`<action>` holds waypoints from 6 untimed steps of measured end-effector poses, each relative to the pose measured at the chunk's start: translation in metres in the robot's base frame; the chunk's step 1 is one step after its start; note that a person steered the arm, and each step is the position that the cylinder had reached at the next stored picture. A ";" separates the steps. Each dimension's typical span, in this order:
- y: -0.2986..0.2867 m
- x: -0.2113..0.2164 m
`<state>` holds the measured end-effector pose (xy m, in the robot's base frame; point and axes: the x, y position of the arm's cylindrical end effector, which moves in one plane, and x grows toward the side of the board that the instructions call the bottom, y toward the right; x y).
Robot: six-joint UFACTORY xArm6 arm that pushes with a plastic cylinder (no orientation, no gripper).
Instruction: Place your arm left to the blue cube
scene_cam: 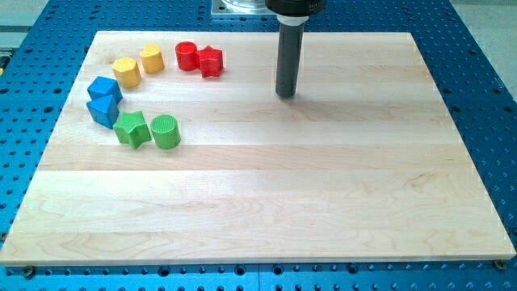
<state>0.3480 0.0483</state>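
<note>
The rod's tip [285, 94] stands on the wooden desk [323, 202], well to the view's right of the blue cube [103, 111]. There is no pincer, so nothing is gripped.

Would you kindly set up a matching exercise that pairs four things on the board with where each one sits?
Things:
1. my tip
2. red star
3. green cylinder
4. lower blue block

Places:
A. touching the green star, on its right in the view
B. far to the view's right of all the blocks, touching none
C. directly below the other blue block
D. beside the red cylinder, near the view's top

Pairs: 1-B, 2-D, 3-A, 4-C
</note>
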 end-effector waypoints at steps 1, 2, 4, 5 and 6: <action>-0.003 0.007; -0.043 0.054; -0.238 0.156; -0.341 0.105; -0.352 0.083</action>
